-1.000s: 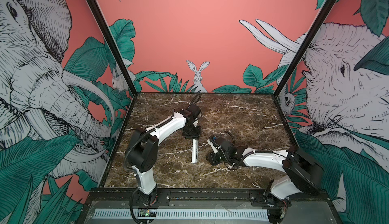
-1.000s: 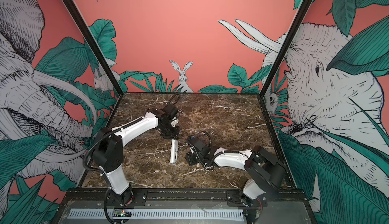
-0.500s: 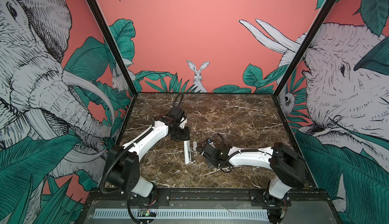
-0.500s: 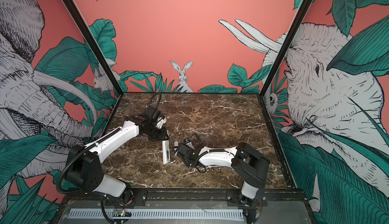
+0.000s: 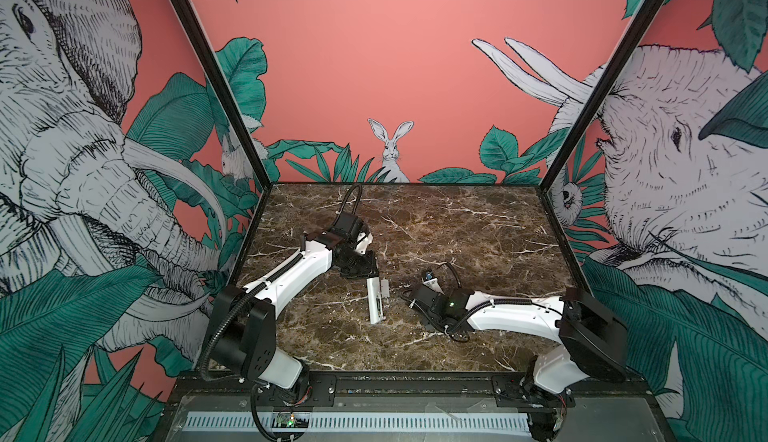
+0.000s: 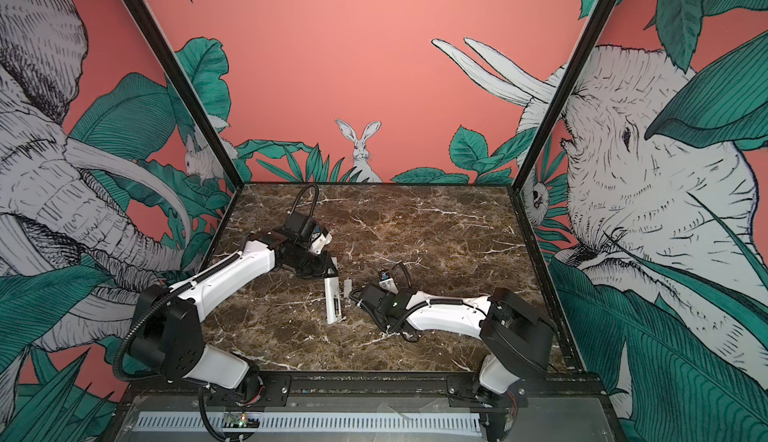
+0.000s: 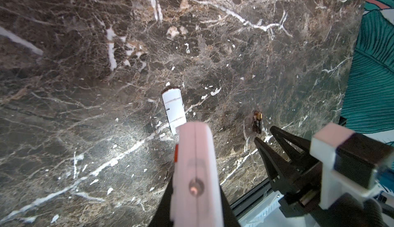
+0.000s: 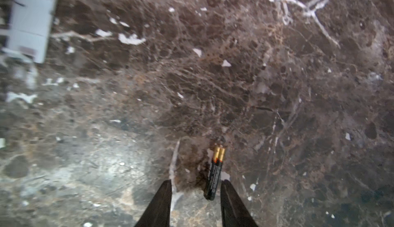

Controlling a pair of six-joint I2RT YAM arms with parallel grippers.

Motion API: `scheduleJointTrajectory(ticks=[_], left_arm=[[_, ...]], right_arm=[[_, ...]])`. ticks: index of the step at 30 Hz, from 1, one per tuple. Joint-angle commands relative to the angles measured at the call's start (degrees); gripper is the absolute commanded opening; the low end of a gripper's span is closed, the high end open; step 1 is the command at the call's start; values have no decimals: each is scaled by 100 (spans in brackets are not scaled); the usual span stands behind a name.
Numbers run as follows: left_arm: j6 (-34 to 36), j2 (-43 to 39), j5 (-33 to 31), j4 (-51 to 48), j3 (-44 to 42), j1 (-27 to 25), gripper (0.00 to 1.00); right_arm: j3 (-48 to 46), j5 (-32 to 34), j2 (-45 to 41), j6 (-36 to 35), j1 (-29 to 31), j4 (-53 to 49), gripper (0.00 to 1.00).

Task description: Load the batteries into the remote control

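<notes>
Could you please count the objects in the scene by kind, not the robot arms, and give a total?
Batteries: 2
Remote control: 1
White cover piece: 1
Total: 4

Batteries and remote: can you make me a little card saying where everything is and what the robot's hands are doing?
remote control: one end held in the left hand
left hand: shut on the remote control
batteries: two, side by side on the marble table, not loaded yet
right hand: open, fingertips either side of the batteries
small white cover: lying beside the remote control
</notes>
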Motion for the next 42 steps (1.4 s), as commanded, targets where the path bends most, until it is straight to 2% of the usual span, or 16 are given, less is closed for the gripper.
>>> scheduleJointTrajectory(ticks=[1,8,19,24,26,29,34,42], left_arm=[[15,-54,178,52,92,24,0],[12,-55,237,66,105,35,0],[9,-97,852,592,-53,20,0],[-5,-185,1158,1223,-415,25,0],[-52,-220,1366,1574,-616,20,0],[-75,-315,1554,2072,-936,20,0],[-1,-551,1930,2712,-1312,21,0],[-306,-897,2428,3560,-1658,79,0]], right_arm=[[-194,214,-86,277,-117,-170,38],[-644,-286,-84,182,-402,419,35],[-635,-540,138,-8,-571,639,15],[-507,-677,373,-337,-577,696,9],[-492,-818,339,-712,-574,907,8],[-574,-1126,136,-1258,-570,1366,6],[-845,-1791,-722,-2133,-451,2365,6],[-1002,-2405,-1388,-2286,-278,3667,6]])
